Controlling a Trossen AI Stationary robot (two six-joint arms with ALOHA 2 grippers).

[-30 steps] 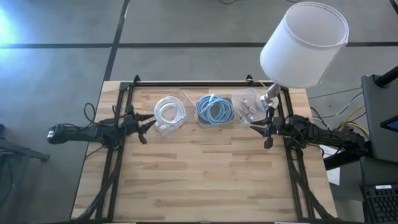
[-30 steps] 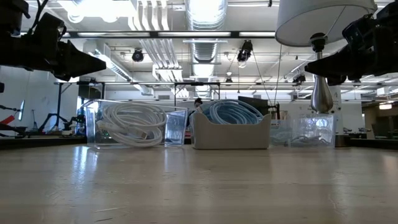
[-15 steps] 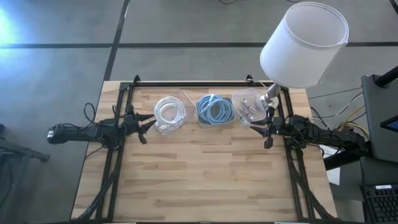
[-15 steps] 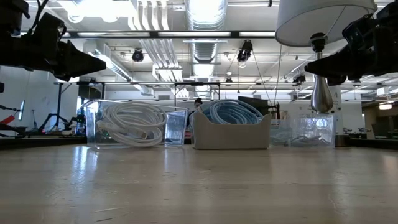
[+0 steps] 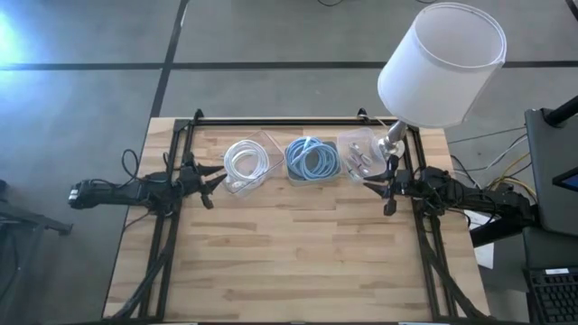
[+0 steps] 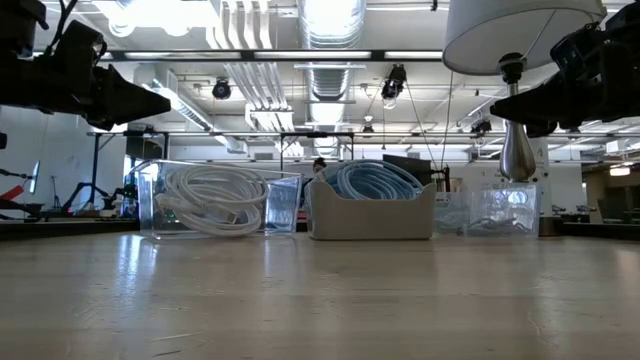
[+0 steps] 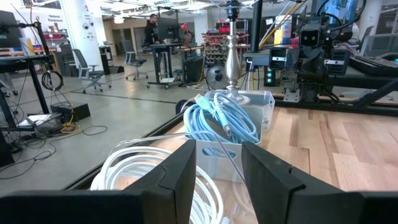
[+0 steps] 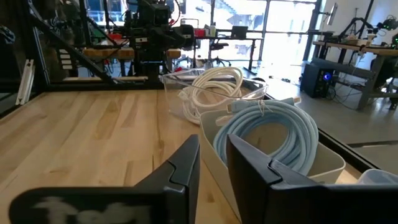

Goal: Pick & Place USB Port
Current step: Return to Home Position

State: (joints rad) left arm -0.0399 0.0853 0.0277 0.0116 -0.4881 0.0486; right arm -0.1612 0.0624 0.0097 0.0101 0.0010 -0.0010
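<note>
At the table's far side stand three boxes in a row. A clear box (image 5: 244,162) holds a coiled white cable. A pale bin (image 5: 312,159) holds a coiled blue cable (image 7: 221,121). A clear box (image 5: 361,155) holds small grey pieces; whether one is a USB port I cannot tell. My left gripper (image 5: 215,183) hovers level at the left edge, near the white-cable box, open with nothing between its fingers (image 7: 180,168). My right gripper (image 5: 377,187) hovers level at the right edge, beside the clear box, its fingers (image 8: 186,162) a narrow gap apart with nothing between them.
A lamp with a white shade (image 5: 442,63) stands at the far right corner, its metal stem (image 6: 515,150) just behind the right clear box. Black frame rails (image 5: 172,226) run along the table's left, right and far edges. Bare wood (image 5: 289,253) fills the near half.
</note>
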